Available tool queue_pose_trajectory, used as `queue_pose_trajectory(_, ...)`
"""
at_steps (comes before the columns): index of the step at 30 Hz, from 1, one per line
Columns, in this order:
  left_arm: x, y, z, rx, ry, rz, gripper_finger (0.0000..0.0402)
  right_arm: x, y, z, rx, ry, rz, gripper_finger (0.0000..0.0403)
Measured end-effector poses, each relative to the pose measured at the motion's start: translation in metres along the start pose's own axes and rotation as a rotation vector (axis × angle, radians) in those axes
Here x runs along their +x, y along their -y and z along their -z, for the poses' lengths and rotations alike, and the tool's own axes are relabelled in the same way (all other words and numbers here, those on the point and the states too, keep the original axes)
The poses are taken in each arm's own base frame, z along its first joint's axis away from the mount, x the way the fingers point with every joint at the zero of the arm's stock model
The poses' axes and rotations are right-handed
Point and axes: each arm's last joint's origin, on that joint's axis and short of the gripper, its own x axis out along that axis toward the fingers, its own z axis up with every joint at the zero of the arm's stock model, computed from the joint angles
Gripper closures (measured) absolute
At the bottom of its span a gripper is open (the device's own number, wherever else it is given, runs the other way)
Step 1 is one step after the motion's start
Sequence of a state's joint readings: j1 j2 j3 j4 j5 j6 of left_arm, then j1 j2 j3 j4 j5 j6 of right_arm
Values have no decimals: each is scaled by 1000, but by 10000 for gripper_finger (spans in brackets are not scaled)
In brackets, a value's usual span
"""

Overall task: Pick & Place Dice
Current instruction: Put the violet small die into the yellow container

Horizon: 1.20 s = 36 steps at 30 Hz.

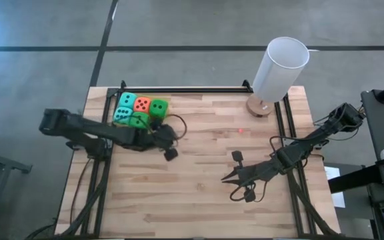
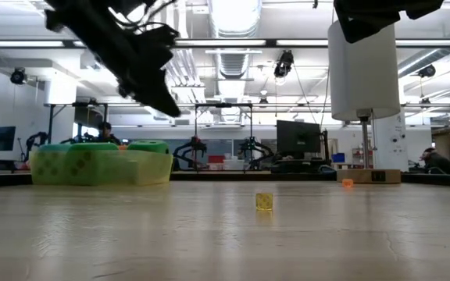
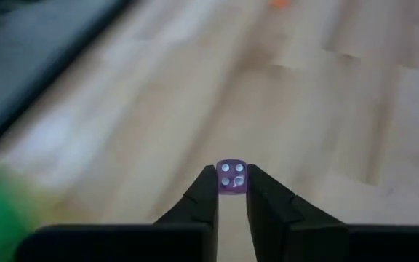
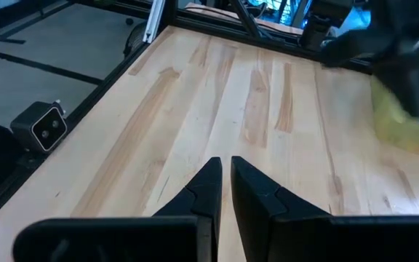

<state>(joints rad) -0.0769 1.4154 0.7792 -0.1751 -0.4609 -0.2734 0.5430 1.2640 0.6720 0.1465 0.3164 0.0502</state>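
Several soft dice, green (image 1: pixel 159 107), teal (image 1: pixel 127 101) and orange-red (image 1: pixel 143 104), sit in a translucent yellow tray (image 2: pixel 158 168) at the table's far left. My left gripper (image 3: pixel 232 191) hangs just in front of the tray (image 1: pixel 171 153), above the table, shut on a tiny purple die (image 3: pixel 232 177) with white pips. A small yellow die (image 2: pixel 264 201) and a small red one (image 1: pixel 240 131) lie loose on the wood. My right gripper (image 4: pixel 226 169) waits shut over the table's right half (image 1: pixel 227 179), with nothing in it. My left gripper pinches the purple die by two opposite faces (image 3: pixel 221 179) between its two fingertips. The fingers slant down toward the table. The die is lifted clear of the wood, with its four-pip face toward the wrist camera.
A tall white cylinder on a round wooden foot (image 1: pixel 279 70) stands at the far right. Black frame rails (image 1: pixel 179 90) run along the table's far edge and sides. Bare wood lies between the two arms.
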Motion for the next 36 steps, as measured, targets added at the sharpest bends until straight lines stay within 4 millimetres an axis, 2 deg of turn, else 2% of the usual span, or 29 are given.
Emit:
queue_pose_trajectory(6, -27, -26, 3, -174, -8, -249, 356, 0, 0, -1, 0, 2, 0, 374)
queue_pose_trajectory(13, -23, -58, 11, -430, -80, -409, 356, 0, 0, -2, 3, 13, 0, 374)
queue_pose_trajectory(20, -15, -79, 10, -528, -134, -411, 355, 0, 0, -4, 8, 29, -1, 374)
queue_pose_trajectory(27, -14, -88, 13, -546, -190, -411, 352, 0, 0, -4, 9, 30, -1, 374)
queue_pose_trajectory(36, -14, -89, 14, -544, -205, -400, 282, 0, 0, -4, 9, 30, -1, 374)
